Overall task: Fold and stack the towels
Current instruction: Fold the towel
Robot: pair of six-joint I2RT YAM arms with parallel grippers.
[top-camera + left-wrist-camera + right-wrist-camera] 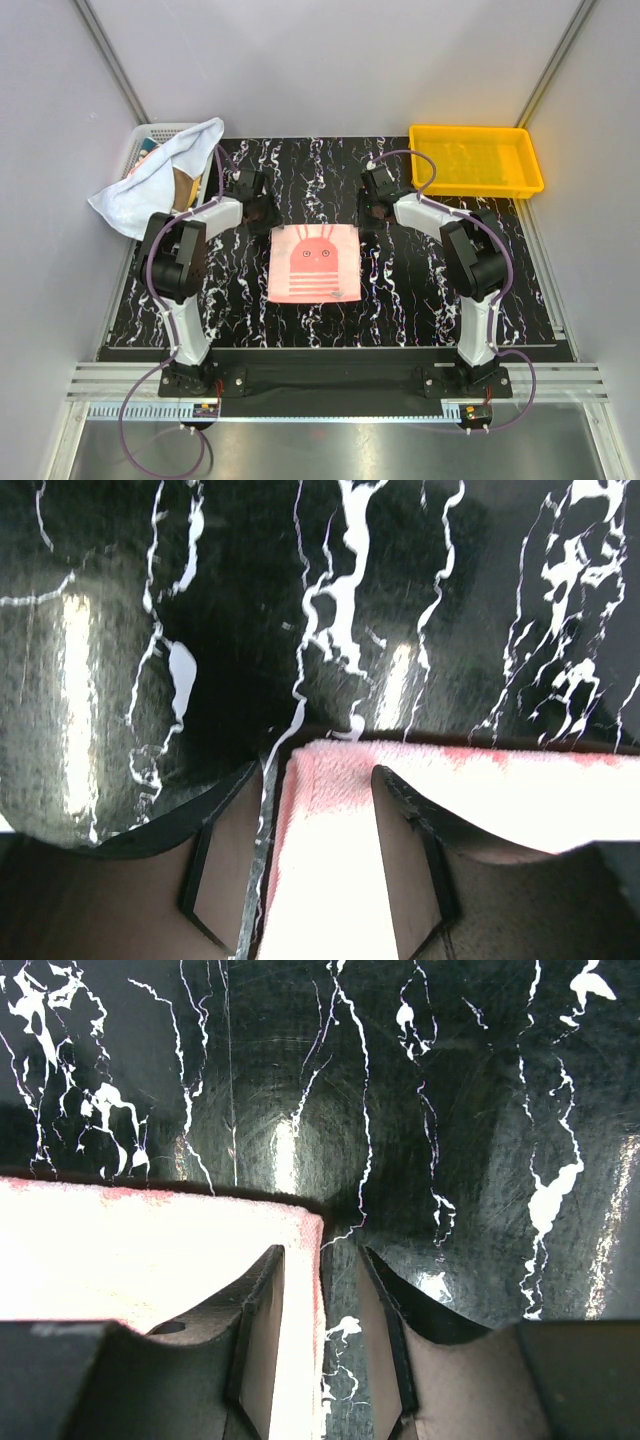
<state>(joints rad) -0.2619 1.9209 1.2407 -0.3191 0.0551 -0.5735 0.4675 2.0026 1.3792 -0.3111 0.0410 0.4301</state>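
**Top view.** The pink towel [315, 262] was laid flat at the middle of the black marbled table [420, 300], with its striped figure facing up. The left gripper [262, 212] was positioned at the far left corner of this towel and the right gripper [375, 210] at its far right corner. A white towel [160, 178] was draped over the basket [155, 130] at the far left of the table. A yellow tray [478, 160] was placed at the far right.

**Left wrist view.** The jaws were held well apart and nothing was clamped. One finger [225, 880] was located over bare table just beside the pink towel, the other [410, 880] above the cloth. The side edge of the towel ran between them. Contact with the cloth could not be determined.

**Right wrist view.** The jaws were held apart by a narrower gap, and nothing was gripped. One finger [262, 1350] was located above the pink towel, the other [385, 1350] over bare table. The corner of the towel lay just ahead of the gap.
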